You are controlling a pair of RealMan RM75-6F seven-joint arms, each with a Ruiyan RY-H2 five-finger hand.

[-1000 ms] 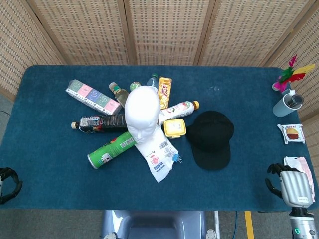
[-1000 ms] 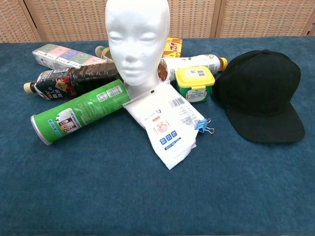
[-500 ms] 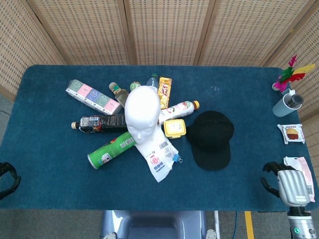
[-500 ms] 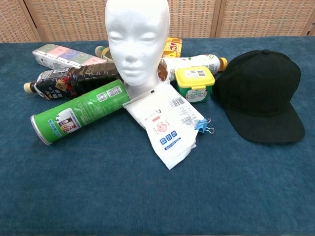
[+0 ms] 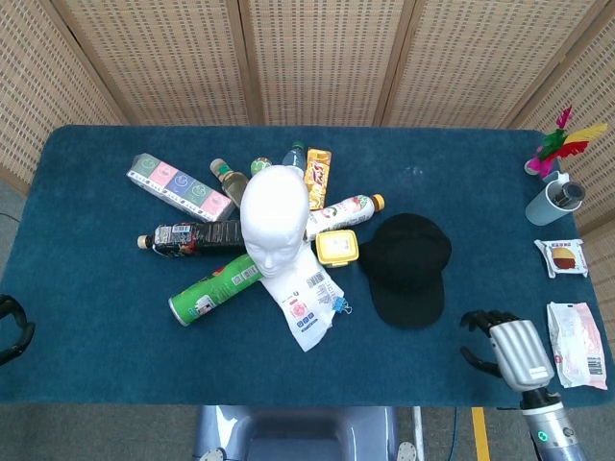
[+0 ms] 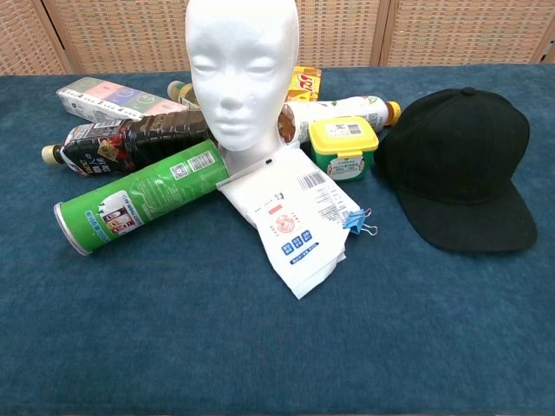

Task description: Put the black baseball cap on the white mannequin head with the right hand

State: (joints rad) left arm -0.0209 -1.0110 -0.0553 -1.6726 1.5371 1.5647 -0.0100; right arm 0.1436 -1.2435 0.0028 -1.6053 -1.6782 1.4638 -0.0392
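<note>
Right robot hand (image 5: pixel 509 344) over blue-clothed table (image 5: pixel 96 279); wicker screens (image 5: pixel 317 58) behind.

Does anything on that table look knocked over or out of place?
Nothing is spilled or damaged. The bottles and the green can lie on their sides, fanned around the upright mannequin head. The black cap sits flat beside them, untouched.

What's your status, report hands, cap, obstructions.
Right hand empty, near table edge. Black baseball cap untouched, flat on blue tablecloth. White mannequin head upright, bare, ringed by clutter.

Print shows on the white pouch (image 6: pixel 295 221) and bottles, but none is legible.
</note>
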